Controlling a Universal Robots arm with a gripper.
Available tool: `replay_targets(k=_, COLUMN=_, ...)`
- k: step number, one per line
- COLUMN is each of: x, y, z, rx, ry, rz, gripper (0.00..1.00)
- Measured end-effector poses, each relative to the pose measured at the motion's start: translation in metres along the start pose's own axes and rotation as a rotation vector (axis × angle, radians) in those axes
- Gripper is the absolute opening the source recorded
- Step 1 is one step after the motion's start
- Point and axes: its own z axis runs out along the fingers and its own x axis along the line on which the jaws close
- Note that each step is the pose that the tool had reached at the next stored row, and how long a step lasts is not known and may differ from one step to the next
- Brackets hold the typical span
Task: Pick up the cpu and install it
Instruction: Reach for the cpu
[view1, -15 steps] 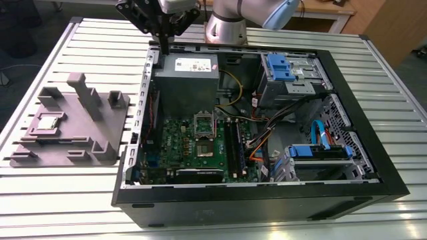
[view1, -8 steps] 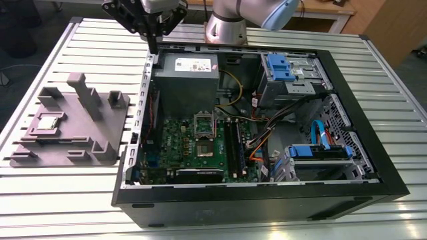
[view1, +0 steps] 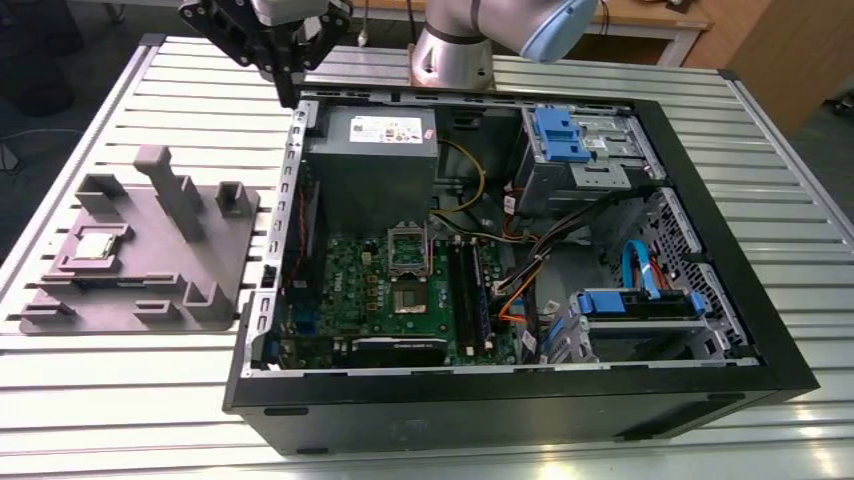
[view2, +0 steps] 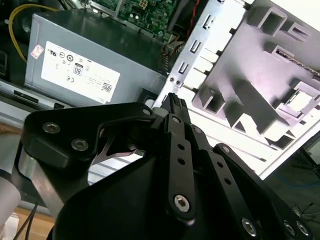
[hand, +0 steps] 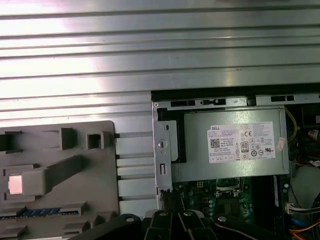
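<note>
**Hovering pincer (view1: 284, 98) at the case (view1: 534, 405) wall, cpu (view1: 100, 243) in its tray (view1: 140, 285)**

On the exterior view's left, the cpu lies in a tray pocket on the counter (view1: 134, 400). The pincer hangs over the case wall facing the tray, closed together, empty, well apart from the cpu. Further right, the socket (view1: 406, 245) sits on the board. Dropping here would likely knock it on that wall; closed, it would shove the chip, not grip it.
</note>
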Motion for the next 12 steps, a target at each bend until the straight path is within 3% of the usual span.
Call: replay_targets(k=12, x=0.0263, y=-0.002, z=-0.0001, rx=-0.0002, ry=-0.0029, rz=0.0, gripper=0.1)
